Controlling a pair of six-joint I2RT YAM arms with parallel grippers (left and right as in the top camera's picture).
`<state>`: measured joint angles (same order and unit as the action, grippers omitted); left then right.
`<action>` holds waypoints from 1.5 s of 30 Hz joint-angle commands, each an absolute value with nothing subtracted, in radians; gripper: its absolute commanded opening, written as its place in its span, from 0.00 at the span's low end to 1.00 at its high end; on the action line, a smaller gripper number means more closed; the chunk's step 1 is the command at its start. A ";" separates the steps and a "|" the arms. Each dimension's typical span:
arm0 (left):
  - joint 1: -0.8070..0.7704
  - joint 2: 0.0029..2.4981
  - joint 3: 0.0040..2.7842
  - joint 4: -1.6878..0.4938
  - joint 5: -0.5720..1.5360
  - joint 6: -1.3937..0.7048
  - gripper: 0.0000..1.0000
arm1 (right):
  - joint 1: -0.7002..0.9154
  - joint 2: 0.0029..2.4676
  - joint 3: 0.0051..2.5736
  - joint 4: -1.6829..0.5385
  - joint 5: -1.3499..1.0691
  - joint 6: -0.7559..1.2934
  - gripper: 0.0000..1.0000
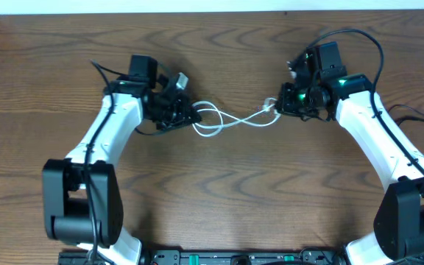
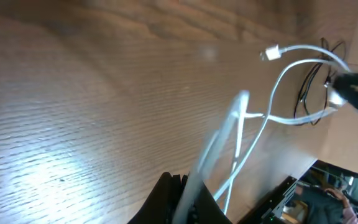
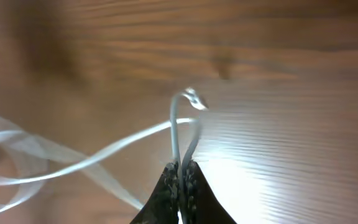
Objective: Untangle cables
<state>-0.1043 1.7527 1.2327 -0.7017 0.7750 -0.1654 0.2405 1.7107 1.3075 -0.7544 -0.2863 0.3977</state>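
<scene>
Overhead: 2 white arms reached inward over the wood-grain desk point(image 1: 219, 184). The white cable point(image 1: 230, 119) lay stretched between them near the desk's middle, w/ 2 or so overlapping loops at its left part and a thinner run to the right. The left end effector point(image 1: 185, 112) sat at the loops' left edge, fingers together on the white cable. The right end effector point(image 1: 280, 103) was at the cable's right end, where a small white plug showed just beside it, fingers together on the cord. A black cord couldn't be told apart from the dark end-effector parts here.

Left wrist: the left end effector point(image 2: 188, 202) was at the bottom edge, its dark fingers point(image 2: 160, 199) pressed together w/ white cable strands rising out from between them, so clamped on the white cable. The strands ran up and right, blurred near the lens, crossing each other; 1 ended in a small white plug point(image 2: 270, 54) above the desk surface. At far right the other arm's dark tip met the cable. Thin black wire point(image 2: 306, 93) looped behind it; couldn't tell what it belonged to.

Right wrist: the right end effector point(image 3: 180, 186) had fingers together, clamped on the white cable. 2 strands rose from the grip into a small bend w/ a plug end point(image 3: 194, 99) at top. Another strand swept left into blurred loops over the desk.
</scene>
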 commanded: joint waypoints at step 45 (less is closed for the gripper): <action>-0.197 1.588 1.228 -0.555 1.259 -0.139 0.08 | 0.351 1.706 1.313 -0.588 -0.944 -0.316 0.29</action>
<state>-0.1940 1.6035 1.2327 -0.5617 1.1664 -0.1417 0.3473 1.7107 1.3075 -0.6067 -0.9352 -0.3389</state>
